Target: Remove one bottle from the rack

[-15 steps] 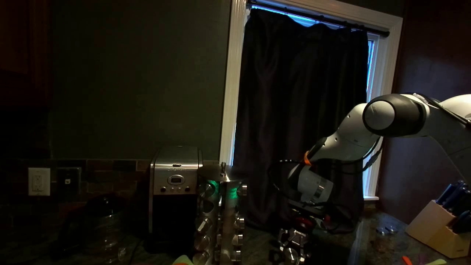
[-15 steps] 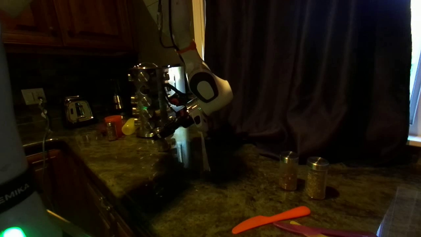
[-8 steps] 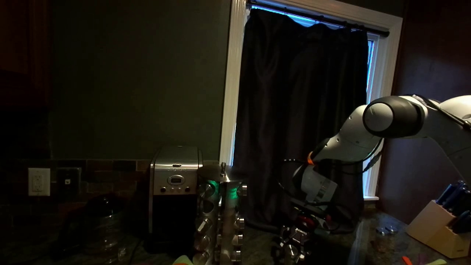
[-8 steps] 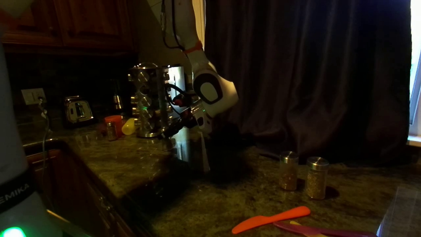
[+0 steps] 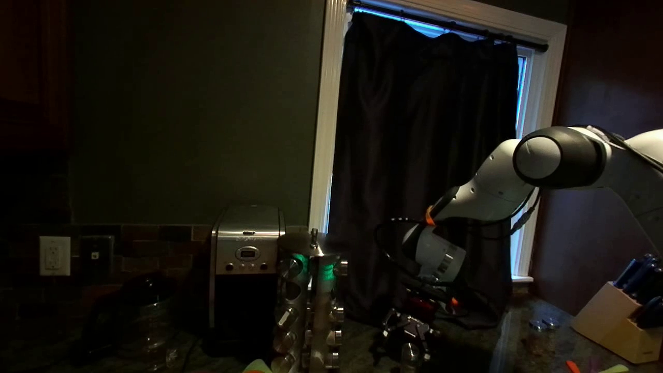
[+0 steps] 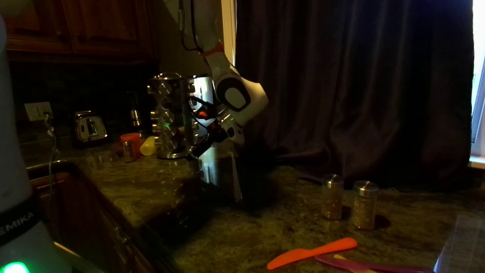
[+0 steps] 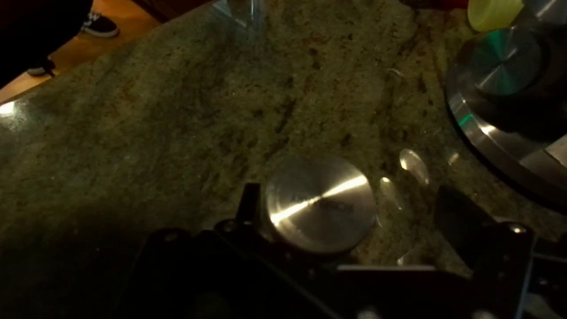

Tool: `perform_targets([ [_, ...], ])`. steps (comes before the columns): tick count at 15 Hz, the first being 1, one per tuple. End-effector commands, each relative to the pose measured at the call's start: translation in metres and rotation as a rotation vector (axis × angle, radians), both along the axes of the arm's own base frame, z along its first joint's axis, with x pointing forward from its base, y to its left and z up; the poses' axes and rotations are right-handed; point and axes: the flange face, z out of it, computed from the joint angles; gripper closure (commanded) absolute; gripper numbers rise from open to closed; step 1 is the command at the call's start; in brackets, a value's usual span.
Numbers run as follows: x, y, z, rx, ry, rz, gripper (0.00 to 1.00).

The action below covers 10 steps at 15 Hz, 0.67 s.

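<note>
Wrist view: bottle lid round, brushed silver, 1 bright streak.

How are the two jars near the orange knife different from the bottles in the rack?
The two jars stand upright on the counter; the bottles sit sideways in the rack. The jars' lids point up; the bottles' lids point outward. You can see stuff inside the jars, but for the bottles mostly just lids show. Both have round silver lids.

The rack is glossy metal, the bottle lid brushed metal. The countertop looks like polished stone, the curtain faintly sheened cloth, the knife block matt wood.
</note>
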Motion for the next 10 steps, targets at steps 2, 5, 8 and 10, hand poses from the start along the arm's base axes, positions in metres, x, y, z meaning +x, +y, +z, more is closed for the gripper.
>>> perform_targets([
  [2,-0.004,0.037,0.069,-0.194,-0.114,0.116,0.0],
  [5,-0.006,0.053,0.112,-0.327,-0.176,0.204,0.0],
  [8,-0.016,0.064,0.153,-0.464,-0.227,0.302,0.0],
  [10,-0.023,0.068,0.182,-0.558,-0.258,0.363,0.0],
])
